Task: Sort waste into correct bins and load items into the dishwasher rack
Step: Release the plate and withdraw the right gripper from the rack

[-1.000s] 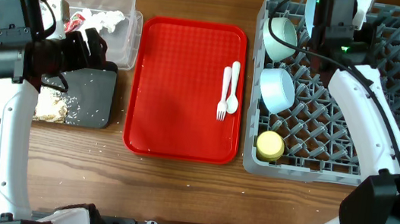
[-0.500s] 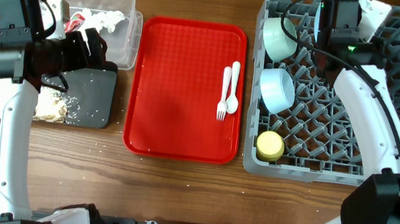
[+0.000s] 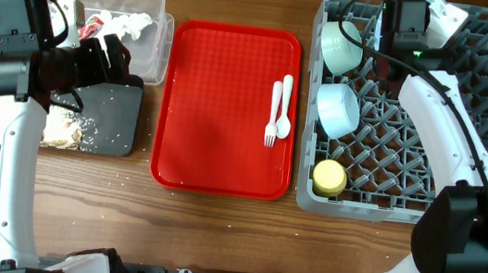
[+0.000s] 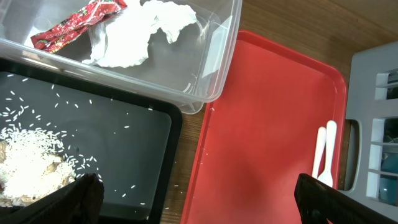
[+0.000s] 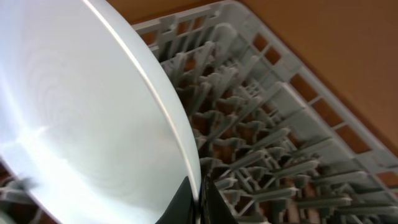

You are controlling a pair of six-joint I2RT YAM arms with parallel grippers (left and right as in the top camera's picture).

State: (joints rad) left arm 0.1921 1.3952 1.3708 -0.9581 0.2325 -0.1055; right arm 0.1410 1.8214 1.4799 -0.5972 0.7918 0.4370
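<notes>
I'm racking the pale blue plate (image 5: pixel 87 124), my right claw (image 5: pixel 200 196) clamped on its rim; next, seat it between pegs of the dishwasher rack (image 5: pixel 280 143).

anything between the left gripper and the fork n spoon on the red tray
Nothing visible. The left gripper hangs open above the black tray and tub, and the stretch of red tray from there to the fork and spoon is bare.

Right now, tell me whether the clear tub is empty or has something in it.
Not empty: the clear tub holds a red wrapper and crumpled white paper, per the left wrist view.
</notes>
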